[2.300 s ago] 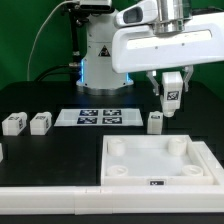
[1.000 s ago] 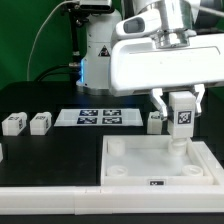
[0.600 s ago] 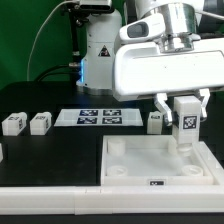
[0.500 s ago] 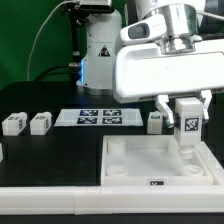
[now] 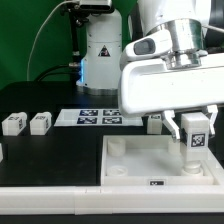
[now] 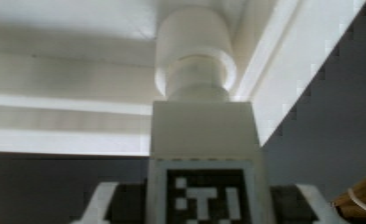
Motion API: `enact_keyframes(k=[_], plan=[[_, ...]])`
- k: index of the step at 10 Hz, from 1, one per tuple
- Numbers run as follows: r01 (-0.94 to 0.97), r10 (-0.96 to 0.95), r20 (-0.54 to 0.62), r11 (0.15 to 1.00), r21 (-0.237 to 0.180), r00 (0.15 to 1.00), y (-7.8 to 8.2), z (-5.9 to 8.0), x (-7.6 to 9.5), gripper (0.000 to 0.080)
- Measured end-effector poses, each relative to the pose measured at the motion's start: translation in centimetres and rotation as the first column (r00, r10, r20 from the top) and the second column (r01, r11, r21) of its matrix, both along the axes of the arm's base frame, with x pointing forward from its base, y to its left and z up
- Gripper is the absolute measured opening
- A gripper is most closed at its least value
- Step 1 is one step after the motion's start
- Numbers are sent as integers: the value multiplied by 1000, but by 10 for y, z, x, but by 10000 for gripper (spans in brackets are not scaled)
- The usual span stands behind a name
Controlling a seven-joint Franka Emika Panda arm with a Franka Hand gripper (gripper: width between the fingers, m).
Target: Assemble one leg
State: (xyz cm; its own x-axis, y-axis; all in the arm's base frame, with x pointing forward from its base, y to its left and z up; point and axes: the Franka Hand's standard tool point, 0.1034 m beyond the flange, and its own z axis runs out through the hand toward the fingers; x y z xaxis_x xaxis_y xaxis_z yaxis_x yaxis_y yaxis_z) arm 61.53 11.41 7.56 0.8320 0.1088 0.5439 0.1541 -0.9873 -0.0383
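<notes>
My gripper (image 5: 196, 140) is shut on a white leg (image 5: 196, 137) with a black-and-white tag on its face. I hold it upright over the near corner socket on the exterior view's right side of the large white square tray part (image 5: 140, 168); its lower end is at or in the socket. In the wrist view the leg (image 6: 201, 120) runs away from the fingers (image 6: 112, 200) on either side, its round peg end against the white tray. Three other legs lie on the table: two at the exterior view's left (image 5: 13, 124) (image 5: 39, 122) and one behind the tray (image 5: 154, 121).
The marker board (image 5: 95, 117) lies flat behind the tray. A white rail (image 5: 50, 200) runs along the front. The arm's base (image 5: 98, 50) stands at the back.
The gripper has carried the leg to the exterior view's right and down, from above the tray's far edge to the near right corner socket.
</notes>
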Motion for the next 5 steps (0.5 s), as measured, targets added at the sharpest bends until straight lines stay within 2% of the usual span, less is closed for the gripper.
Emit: enact_keyframes(k=[5], plan=[[-1, 1, -4, 1000, -3, 1000, 1, -16, -7, 290]])
